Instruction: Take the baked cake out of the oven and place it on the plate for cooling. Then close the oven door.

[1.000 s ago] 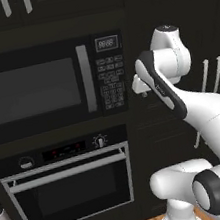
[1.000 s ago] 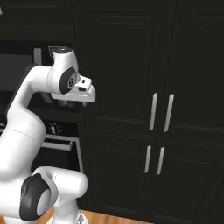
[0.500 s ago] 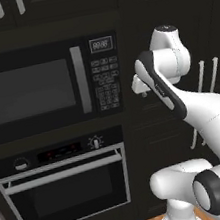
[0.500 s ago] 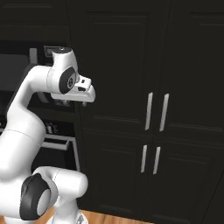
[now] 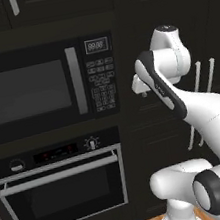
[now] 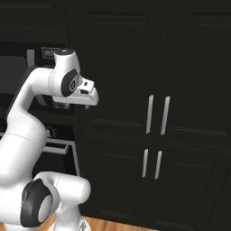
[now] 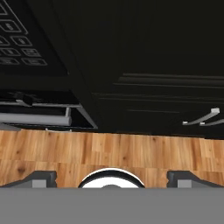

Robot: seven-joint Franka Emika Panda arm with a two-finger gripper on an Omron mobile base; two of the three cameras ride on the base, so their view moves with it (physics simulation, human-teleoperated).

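The oven (image 5: 64, 190) is built in under the microwave, with a control strip of red display and round knobs. The oven door (image 5: 71, 197) stands shut, and its long silver bar handle (image 5: 59, 173) runs across the top. The baked cake is hidden and the plate is out of view. My gripper (image 7: 112, 177) is open with nothing between its fingertips (image 7: 41, 177), which stand far apart. It hangs folded close to the arm at microwave height (image 5: 140, 87), right of the oven and well away from the door. In the hand view it looks down past the door handle (image 7: 33, 118) at the floor.
A black microwave (image 5: 38, 91) with a keypad sits above the oven. Tall dark cabinet doors with silver vertical handles (image 6: 155, 115) fill the wall to the right. The wooden floor (image 7: 131, 148) lies below the gripper.
The whole picture has slid a little to the left in both base views, so the camera has moved with the base. The arm keeps its folded pose and the gripper stays open.
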